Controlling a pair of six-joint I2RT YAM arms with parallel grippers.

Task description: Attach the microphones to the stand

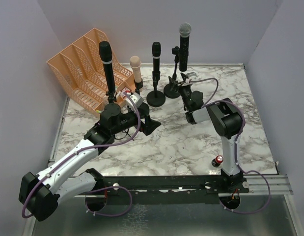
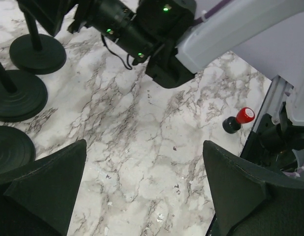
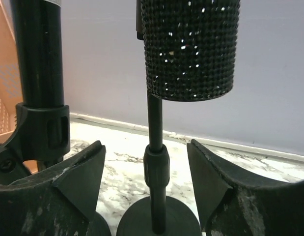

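Note:
Four microphones stand upright in stands at the back of the marble table (image 1: 166,142): an all-black one (image 1: 106,61) on the left, a peach-pink one (image 1: 136,68), a second black one (image 1: 156,58), and one with a silver mesh head (image 1: 184,39). My right gripper (image 1: 186,84) is open, its fingers either side of a stand pole (image 3: 155,167) without touching it, under a sparkly black microphone body (image 3: 191,46). Another black microphone (image 3: 39,59) sits in its clip to the left. My left gripper (image 1: 151,124) is open and empty over bare marble (image 2: 144,145).
An orange file rack (image 1: 85,69) stands at the back left. A small red-topped object (image 1: 219,160) stands near the right arm's base and also shows in the left wrist view (image 2: 238,119). Round stand bases (image 2: 38,51) sit beyond my left gripper. Walls enclose the table.

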